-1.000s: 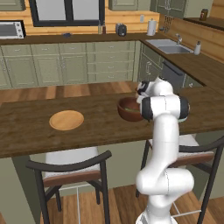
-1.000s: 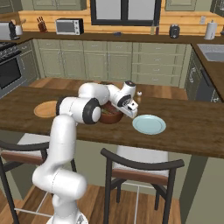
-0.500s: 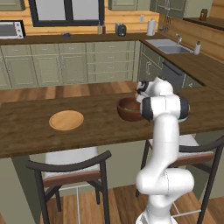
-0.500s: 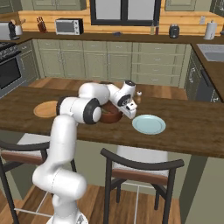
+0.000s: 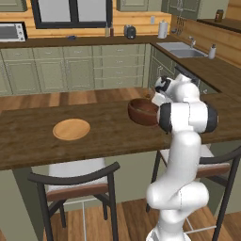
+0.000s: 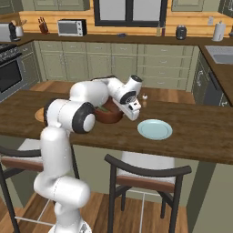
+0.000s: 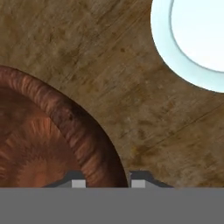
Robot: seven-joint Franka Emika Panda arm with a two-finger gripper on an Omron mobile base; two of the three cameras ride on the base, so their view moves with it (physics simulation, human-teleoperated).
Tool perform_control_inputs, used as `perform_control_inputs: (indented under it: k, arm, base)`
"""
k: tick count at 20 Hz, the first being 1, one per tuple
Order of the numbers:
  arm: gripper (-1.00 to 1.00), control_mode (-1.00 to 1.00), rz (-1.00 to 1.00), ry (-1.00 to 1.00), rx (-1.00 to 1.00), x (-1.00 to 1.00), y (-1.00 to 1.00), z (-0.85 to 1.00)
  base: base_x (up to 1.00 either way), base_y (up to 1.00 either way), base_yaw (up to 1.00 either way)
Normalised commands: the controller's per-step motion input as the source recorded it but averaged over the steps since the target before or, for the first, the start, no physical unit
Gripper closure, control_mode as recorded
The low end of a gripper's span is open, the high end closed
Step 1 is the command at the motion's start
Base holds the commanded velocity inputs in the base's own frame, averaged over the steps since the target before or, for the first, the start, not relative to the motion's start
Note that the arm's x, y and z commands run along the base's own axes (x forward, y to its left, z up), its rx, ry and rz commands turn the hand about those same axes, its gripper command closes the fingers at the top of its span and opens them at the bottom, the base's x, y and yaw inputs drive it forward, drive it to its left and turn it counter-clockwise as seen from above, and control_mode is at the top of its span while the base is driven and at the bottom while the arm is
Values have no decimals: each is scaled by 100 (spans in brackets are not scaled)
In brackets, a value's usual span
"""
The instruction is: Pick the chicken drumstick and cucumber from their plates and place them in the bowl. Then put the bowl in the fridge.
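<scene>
Down low, the tool (image 7: 108, 181) sits on the rim of the bowl (image 7: 48, 144). In the hand view its two dark tips stand close together with the bowl's wall between them, one tip inside and one outside, so the tool holds the bowl by its rim.

The bowl (image 5: 143, 112) is held slightly above the brown wooden surface (image 5: 103, 132), near its far edge and right in front of the white arm. From the right base view the bowl (image 6: 109, 114) sits partly behind the arm, and something green lies inside it. I cannot tell if it is the cucumber, and I cannot make out the drumstick.

A pale blue plate (image 6: 155, 129) lies flat on the surface just beside the bowl, toward the right end. In the hand view its edge (image 7: 175, 57) is near the bowl but not touching it. A tan wooden plate (image 5: 71, 129) lies well apart from the bowl, toward the left end.

Two dark chairs (image 5: 77, 186) stand at the near edge of the surface.
</scene>
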Motion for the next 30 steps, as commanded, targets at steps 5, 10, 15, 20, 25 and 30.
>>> perform_control_inputs:
  k: [5, 10, 15, 20, 25, 30]
  arm:
    - [100, -100, -12, -3, -1, -100, 63, 61]
    - [100, -100, -10, -3, -4, -100, 61, 63]
    - [100, -100, -19, -1, -9, -100, 33, 47]
    - [100, -100, -35, 1, -7, -100, 26, 22]
    - [100, -100, -49, 3, -11, -87, 20, 2]
    - [100, -100, -42, 0, 0, -99, 11, 0]
  base:
    - [0, 0, 0]
    - [0, 0, 0]
    - [0, 0, 0]
    - [0, 0, 0]
    - [0, 0, 0]
    - [0, 0, 0]
